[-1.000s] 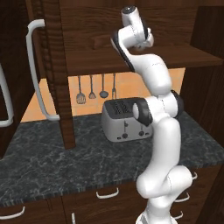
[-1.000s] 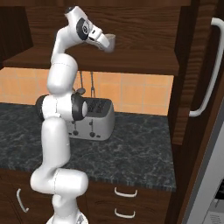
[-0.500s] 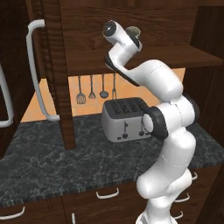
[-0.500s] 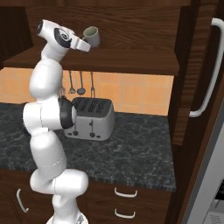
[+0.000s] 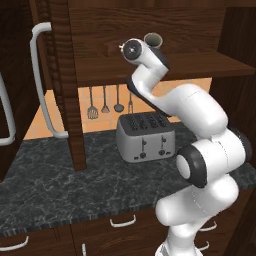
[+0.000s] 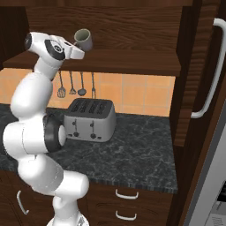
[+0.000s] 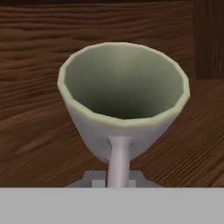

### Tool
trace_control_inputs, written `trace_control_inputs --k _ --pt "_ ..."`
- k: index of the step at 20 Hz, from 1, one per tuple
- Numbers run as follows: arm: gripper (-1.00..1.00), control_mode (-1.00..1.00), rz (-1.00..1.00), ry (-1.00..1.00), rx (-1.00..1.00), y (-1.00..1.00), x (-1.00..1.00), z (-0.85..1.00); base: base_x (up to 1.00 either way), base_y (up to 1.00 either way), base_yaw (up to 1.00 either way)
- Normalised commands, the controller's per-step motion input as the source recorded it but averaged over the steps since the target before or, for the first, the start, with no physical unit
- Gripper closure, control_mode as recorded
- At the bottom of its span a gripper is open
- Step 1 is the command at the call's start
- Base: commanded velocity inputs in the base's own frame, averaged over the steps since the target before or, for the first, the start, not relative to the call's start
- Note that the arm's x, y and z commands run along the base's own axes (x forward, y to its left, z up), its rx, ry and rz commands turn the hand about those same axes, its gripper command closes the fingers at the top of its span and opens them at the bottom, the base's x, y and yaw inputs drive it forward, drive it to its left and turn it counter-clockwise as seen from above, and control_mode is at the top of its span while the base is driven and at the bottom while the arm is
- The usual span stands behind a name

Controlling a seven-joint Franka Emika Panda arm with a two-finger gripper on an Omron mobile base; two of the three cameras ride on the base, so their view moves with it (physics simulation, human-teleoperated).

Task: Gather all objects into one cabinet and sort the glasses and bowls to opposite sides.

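Note:
A grey mug (image 7: pixel 122 109) with a pale greenish rim and a handle hangs tilted in front of the cabinet's back wall, its mouth facing the hand camera. My gripper (image 6: pixel 77 46) is shut on the mug's handle (image 7: pixel 117 159). The mug (image 6: pixel 84 39) is held just above the plank shelf (image 6: pixel 132 62) of the dark brown cabinet, near its middle. From the left base view the mug (image 5: pixel 153 39) peeks out behind my wrist, over the shelf (image 5: pixel 200 65). The fingertips show on either side of the handle.
A silver toaster (image 5: pixel 145 136) stands on the dark stone counter (image 5: pixel 60 185) under the shelf, with utensils (image 5: pixel 105 102) hanging behind it. The open cabinet door with its white bar handle (image 5: pixel 42 85) juts out on the left; another white handle (image 6: pixel 211 75) is on the right.
My hand has swung left along the shelf and turned, bringing the mug into sight above the shelf. The elbow has swung out to the side. The toaster and camera have stayed put.

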Motion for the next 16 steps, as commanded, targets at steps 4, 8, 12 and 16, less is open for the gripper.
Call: trace_control_inputs --k 4,8,12,16 --pt "1.00 -1.00 0.24 0.00 0.00 0.00 -0.92 0.12 0.00 0.00 0.00" --pt "1.00 -1.00 0.28 -0.02 -0.04 0.00 -0.87 0.00 0.00 0.00 0.00" --pt "1.00 -1.00 0.26 -0.01 -0.03 0.00 -0.85 0.04 0.00 0.00 0.00" --pt "1.00 -1.00 0.26 0.00 -0.04 0.00 -0.96 0.18 0.00 0.00 0.00"
